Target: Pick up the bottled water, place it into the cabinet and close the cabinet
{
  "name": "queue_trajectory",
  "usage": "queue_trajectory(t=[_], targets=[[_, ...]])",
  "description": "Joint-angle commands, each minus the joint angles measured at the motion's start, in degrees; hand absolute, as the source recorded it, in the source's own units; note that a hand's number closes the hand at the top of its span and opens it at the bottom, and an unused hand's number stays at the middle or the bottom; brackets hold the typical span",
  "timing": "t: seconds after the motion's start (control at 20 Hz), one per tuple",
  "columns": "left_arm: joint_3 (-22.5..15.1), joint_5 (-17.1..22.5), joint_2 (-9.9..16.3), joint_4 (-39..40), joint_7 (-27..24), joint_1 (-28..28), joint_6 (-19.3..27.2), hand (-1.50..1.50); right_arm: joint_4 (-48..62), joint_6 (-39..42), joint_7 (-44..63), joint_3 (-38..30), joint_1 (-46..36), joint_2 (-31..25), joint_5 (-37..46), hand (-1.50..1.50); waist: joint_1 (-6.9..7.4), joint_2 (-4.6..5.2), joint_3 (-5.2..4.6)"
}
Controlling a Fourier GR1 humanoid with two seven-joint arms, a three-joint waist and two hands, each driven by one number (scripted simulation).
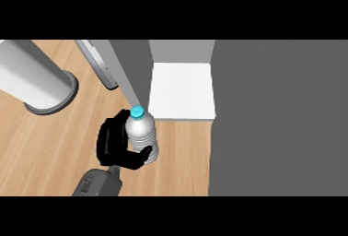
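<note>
The bottled water [141,130] is clear with a cyan cap [137,110]; it stands upright over the wooden counter [54,147], just in front of the cabinet's opening. My left hand [112,140] is on its left side, fingers curled round the body and the thumb wrapped near the base. Whether the base touches the counter I cannot tell. The cabinet's white inner shelf [182,90] shows behind the cap. Its grey side wall is seen edge-on at the shelf's left. My right hand shows nowhere.
The cabinet's large open dark grey door [279,115] fills the right of the view. A grey cylinder on a round base [37,83] stands at the far left. A slanted grey slab [98,62] lies beside the side wall.
</note>
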Motion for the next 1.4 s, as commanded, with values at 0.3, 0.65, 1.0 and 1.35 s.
queue_trajectory(t=[0.3,0.65,1.0,1.35], targets=[[-18.46,-0.66,-0.05,-20.13,15.48,-4.2,24.39,1.5,-7.97,-0.86,4.67,-0.29,-0.59,-0.46,-4.3,-1.5,-0.8,0.24,-0.04],[-23.9,-3.14,-0.05,-21.61,25.13,-15.29,40.22,1.5,-6.5,-2.59,7.43,2.09,-4.4,1.15,-1.43,-1.5,-0.83,0.34,-0.03],[-18.73,-0.23,-0.05,-8.09,24.22,-28.2,44.36,1.5,-4.27,-3.67,8.26,-0.43,-8.16,0.54,-3.87,-1.5,-1.24,0.62,-0.05],[-21.58,2.19,-0.04,-0.45,23.38,-34.77,50.2,1.5,-6.8,-0.32,6.91,-3.75,-3.31,0.19,-6.56,-1.5,-2.33,0.47,-0.05]])
